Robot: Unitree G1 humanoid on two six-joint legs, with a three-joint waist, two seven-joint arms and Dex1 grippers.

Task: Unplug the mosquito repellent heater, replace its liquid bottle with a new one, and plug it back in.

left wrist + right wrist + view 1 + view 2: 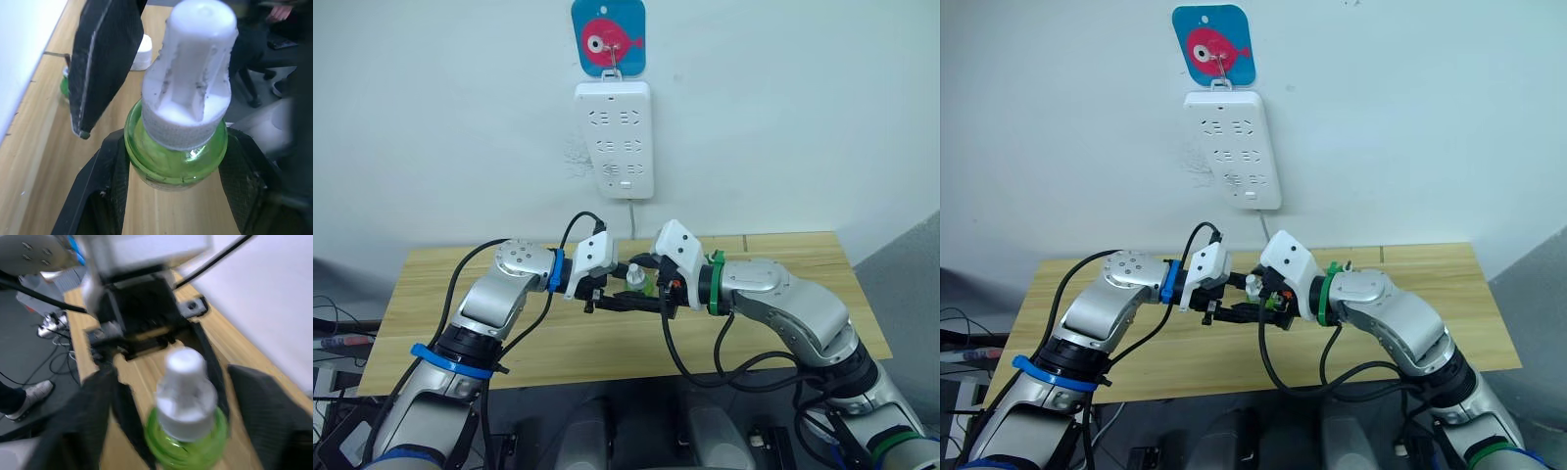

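Slippage is your risk: left gripper (171, 171) clamps the new bottle (178, 142); right gripper (176, 396) spread around it, table (783, 255) at six o'clock below.

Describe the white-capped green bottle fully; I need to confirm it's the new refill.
The new bottle is small, of pale translucent green plastic, with a ribbed white cap-like top. It stands roughly upright above the wooden table, held between the two arms. The left gripper clamps its green body on both sides, and the right gripper's fingers flank it without clear contact.
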